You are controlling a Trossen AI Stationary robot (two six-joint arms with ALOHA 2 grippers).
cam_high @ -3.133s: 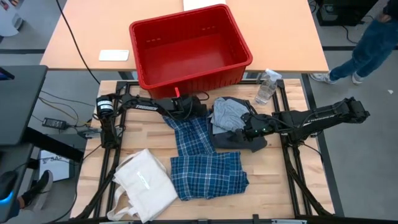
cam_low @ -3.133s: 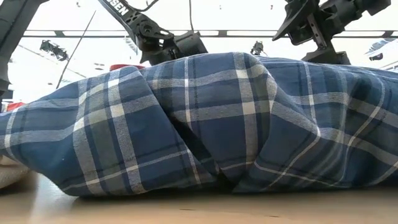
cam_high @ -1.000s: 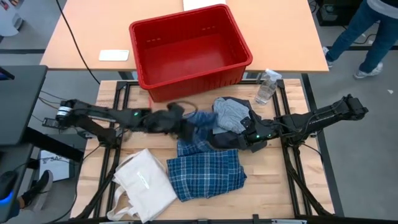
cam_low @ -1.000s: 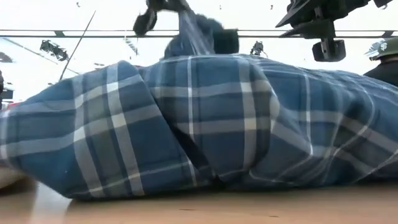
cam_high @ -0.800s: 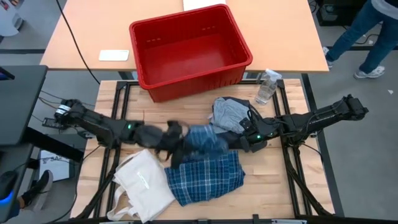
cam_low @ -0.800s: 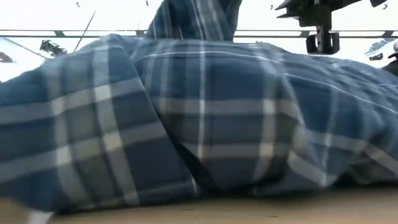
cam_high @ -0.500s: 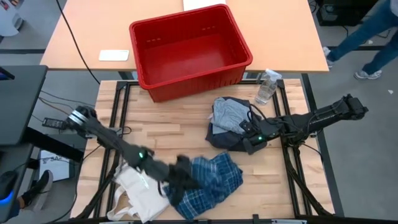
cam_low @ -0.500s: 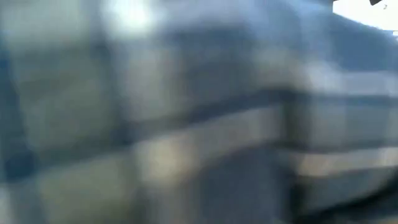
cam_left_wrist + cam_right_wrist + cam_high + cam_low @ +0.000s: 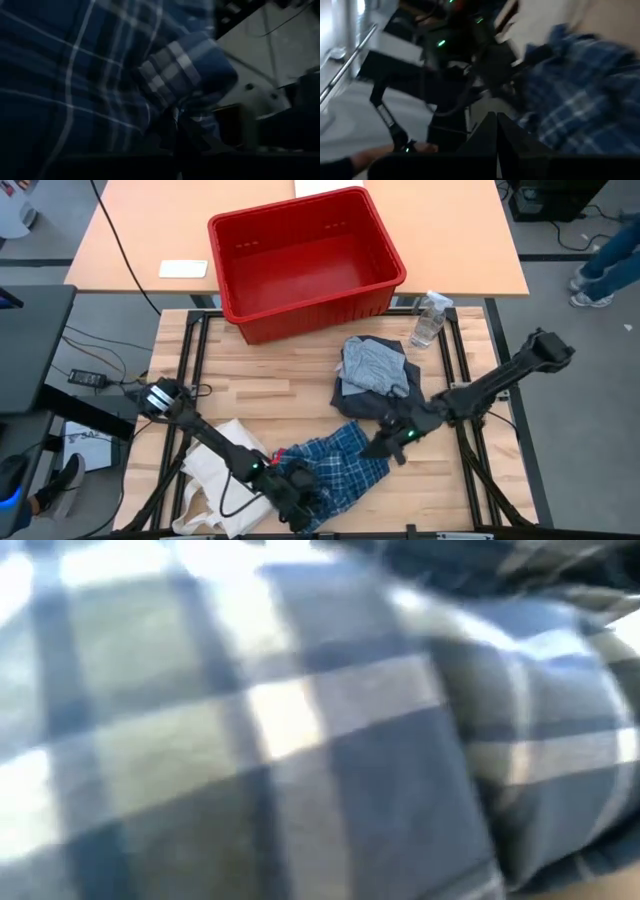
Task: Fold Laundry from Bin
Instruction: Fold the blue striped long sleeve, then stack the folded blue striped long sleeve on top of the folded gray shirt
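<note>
The blue-and-white plaid shirt (image 9: 340,465) lies bunched near the table's near edge and fills the low view (image 9: 300,720). My left gripper (image 9: 298,502) is shut on the shirt at its near left end. My right gripper (image 9: 380,447) is shut beside the shirt's right edge, with nothing showing between its fingers (image 9: 496,122); whether it touches the cloth I cannot tell. A pile of dark grey and light grey laundry (image 9: 373,372) rests on the table's far right part. The red bin (image 9: 305,255) stands beyond the table's far edge. My left gripper pinches a bunched fold of the plaid shirt (image 9: 172,112) between its two shut fingers, several layers gathered together. It comes in slanting downward from the table's left side. The rest of the shirt lies slack on the table beyond the fingers.
A cream tote bag (image 9: 225,470) lies at the near left, under my left arm. A clear spray bottle (image 9: 430,320) stands at the far right corner. A person's legs (image 9: 600,265) show beyond the table at the far right. Bare wood lies between the bin and the shirt.
My left gripper has swept toward the table's near edge, dragging the plaid shirt's far part with it. The shirt, stretched out toward the bin before, is now bunched up at the near edge. My right gripper has left the dark pile and moved toward the shirt's right edge.
</note>
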